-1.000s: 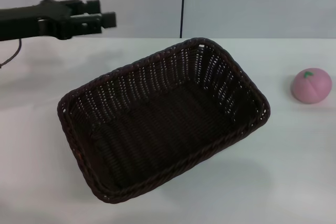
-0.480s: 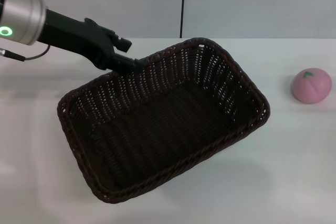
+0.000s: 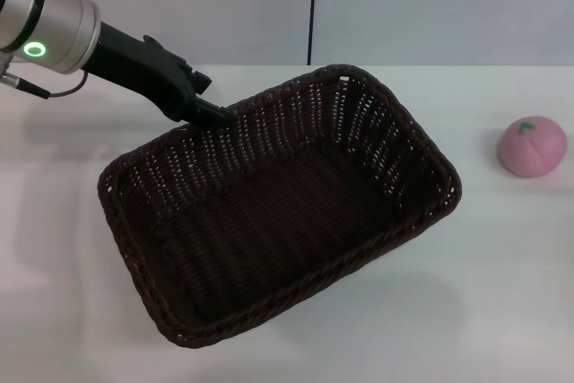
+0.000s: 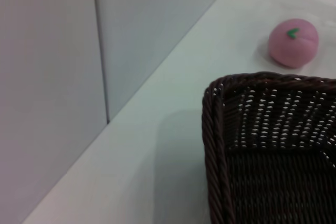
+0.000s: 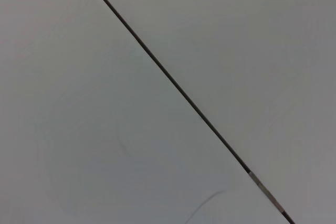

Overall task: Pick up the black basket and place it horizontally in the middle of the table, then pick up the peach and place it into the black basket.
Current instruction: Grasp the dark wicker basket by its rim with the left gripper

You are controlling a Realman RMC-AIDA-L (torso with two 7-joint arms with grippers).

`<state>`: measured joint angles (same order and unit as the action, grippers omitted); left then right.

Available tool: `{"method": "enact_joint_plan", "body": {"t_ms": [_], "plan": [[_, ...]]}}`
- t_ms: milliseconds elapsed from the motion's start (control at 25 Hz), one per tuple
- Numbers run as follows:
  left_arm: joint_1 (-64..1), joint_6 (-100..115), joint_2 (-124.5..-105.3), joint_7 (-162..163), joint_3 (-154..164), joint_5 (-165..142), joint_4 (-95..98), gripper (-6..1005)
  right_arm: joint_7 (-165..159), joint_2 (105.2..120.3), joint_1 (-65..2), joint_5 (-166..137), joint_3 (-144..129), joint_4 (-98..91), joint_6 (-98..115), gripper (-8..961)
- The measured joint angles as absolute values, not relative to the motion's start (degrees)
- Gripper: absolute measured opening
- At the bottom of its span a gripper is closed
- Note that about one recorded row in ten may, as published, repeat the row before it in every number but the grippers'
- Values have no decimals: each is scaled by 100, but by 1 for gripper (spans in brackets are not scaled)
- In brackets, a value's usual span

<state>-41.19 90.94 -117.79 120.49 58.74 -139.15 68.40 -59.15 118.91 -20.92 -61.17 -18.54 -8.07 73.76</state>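
Note:
The black basket (image 3: 269,221) lies askew on the white table (image 3: 502,311), its long side running from near left to far right. It is empty. My left gripper (image 3: 213,114) reaches in from the far left and its tip is at the basket's far rim; the dark fingers blend into the weave. The left wrist view shows a corner of the basket (image 4: 273,129) and the peach (image 4: 293,42) beyond it. The pink peach (image 3: 532,145) sits on the table to the right of the basket, apart from it. My right gripper is out of view.
A pale wall with a dark vertical seam (image 3: 313,6) stands behind the table's far edge. The right wrist view shows only a plain pale surface with a dark seam (image 5: 173,85). Bare tabletop lies in front of and to the right of the basket.
My left arm has swung in from the far left and come down to the basket's far rim. The basket and the peach have not moved.

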Motion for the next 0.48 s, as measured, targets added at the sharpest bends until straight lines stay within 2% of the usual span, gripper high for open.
{"method": "enact_joint_plan", "body": {"t_ms": [480], "plan": [[-4071, 9036, -11786, 12061, 5923, -14016, 6806, 658, -5915, 11889, -2096, -6117, -1854, -808, 7363, 602]]}}
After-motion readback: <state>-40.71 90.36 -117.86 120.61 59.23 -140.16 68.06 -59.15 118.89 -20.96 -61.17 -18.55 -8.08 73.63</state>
